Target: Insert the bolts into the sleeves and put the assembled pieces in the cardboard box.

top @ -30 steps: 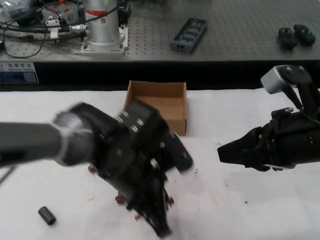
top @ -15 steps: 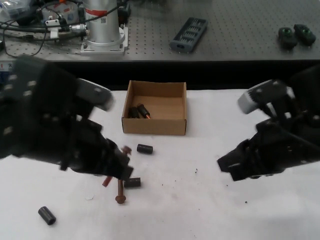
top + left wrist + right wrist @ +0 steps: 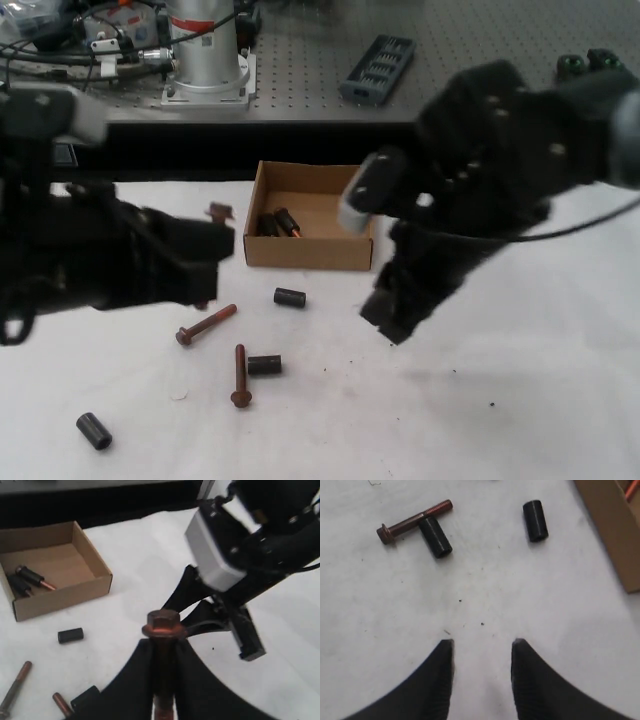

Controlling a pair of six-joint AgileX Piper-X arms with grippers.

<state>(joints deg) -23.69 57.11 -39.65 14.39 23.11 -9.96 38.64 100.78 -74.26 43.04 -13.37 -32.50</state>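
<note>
The left pincer (image 3: 161, 652) pinches a coppery, hex-flanged bolt (image 3: 160, 622) by its shank at centre-left of the high view, beside the open cardboard box (image 3: 310, 252), which holds two assembled pieces (image 3: 275, 222). The right pincer (image 3: 482, 652), its ribbed black fingers spread, hangs right of centre over the white bench (image 3: 520, 400). Smooth black cylindrical sleeves (image 3: 289, 297) and two reddish-brown loose bolts (image 3: 205, 325) lie at lower left.

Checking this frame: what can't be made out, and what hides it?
- Left wrist view: the bolt in the left claw, lower end hidden between the fingers and cut by the edge.
- High view: the right claw is blurred; its opening unreadable there.
- High view: assembled pieces in the cardboard box, too dark and small to show fine detail.
</note>
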